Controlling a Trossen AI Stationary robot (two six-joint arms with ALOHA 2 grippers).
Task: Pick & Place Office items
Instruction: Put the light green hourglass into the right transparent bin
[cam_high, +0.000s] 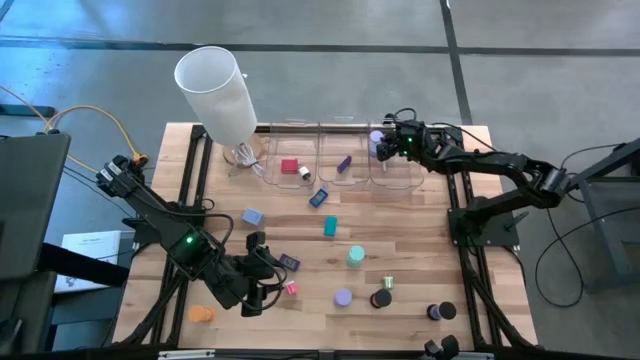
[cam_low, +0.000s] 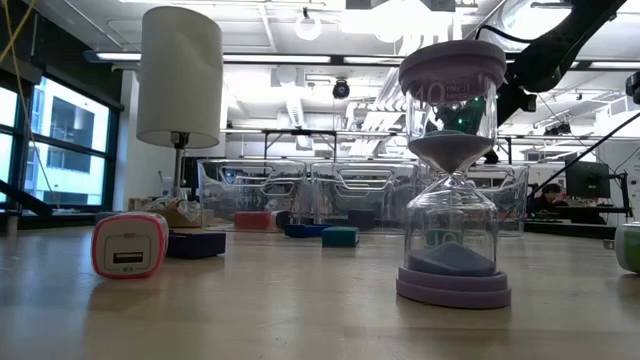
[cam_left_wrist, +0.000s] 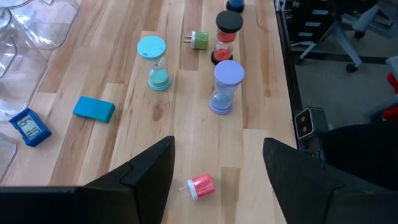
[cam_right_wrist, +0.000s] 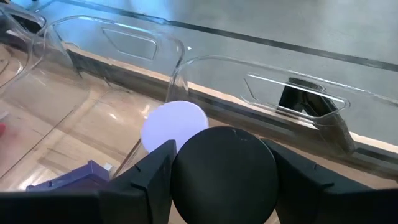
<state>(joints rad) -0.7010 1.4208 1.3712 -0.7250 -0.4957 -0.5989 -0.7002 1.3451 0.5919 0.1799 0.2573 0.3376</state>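
Observation:
My left gripper is open and high over the near-left part of the table. A small red-pink plug block lies on the wood just ahead of its fingers, untouched. My right gripper hovers over the clear bins at the far edge, shut on a black round-capped piece. A lavender disc shows just beyond it; I cannot tell whether it belongs to the same piece. A lavender hourglass, a teal hourglass and a black-and-red one stand upright on the table. My right gripper has the black round cap pinched between its two fingers, one on each side of its rim. The piece is lifted clear above the bin. The cap hides the rest of the piece, so how it hangs does not show.
A tall white cylinder stands at the far left beside the bins. A red block and a purple piece lie in the bins. A teal block, blue flat pieces, a lavender block and an orange piece are scattered over the table.

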